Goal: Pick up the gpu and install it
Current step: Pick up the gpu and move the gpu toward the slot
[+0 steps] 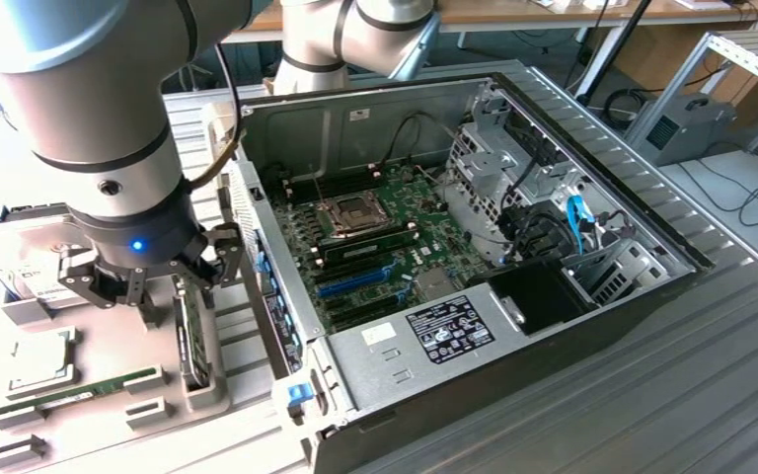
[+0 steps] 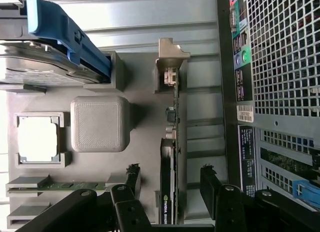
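At the tray's (image 2: pixel 145 122) edge nearest the computer case (image 1: pixel 616 188), the gpu (image 2: pixel 167 192) stands on edge, so the wide-open end effector (image 2: pixel 170 169) straddles it.

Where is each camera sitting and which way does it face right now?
Exterior view: high and off the arm, looking down on the open computer case and, at the exterior view's left, the parts tray; the arm and claw show above the tray.
Wrist view: on the wrist, facing down at the tray; the open claw's fingers show either side of the gpu standing on edge.
Both share: the gpu, tray, processor, memory stick.
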{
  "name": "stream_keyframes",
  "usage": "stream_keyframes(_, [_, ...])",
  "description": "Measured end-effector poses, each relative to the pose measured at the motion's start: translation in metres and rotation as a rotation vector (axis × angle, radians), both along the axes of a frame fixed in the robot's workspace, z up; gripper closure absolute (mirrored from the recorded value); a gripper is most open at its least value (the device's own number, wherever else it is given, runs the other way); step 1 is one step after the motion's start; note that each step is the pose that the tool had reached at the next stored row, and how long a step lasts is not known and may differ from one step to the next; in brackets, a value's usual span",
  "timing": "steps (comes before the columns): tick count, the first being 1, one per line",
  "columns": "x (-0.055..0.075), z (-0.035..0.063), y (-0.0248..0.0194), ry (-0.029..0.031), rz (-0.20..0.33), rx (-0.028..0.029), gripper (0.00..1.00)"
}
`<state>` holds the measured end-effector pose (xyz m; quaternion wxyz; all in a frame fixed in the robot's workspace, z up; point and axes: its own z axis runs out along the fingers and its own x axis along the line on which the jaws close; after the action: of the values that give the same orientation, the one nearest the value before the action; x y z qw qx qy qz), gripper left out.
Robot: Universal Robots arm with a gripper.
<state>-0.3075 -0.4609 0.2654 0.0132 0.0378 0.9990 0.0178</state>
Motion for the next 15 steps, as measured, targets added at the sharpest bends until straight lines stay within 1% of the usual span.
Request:
stream_keyframes(10, [-0.001,-0.0139,0.0018,0.0,0.0,-0.0004,0.4])
stream_keyframes(15, [-0.001,-0.0189,0.0021,0.0,0.0,-0.0007,0.4])
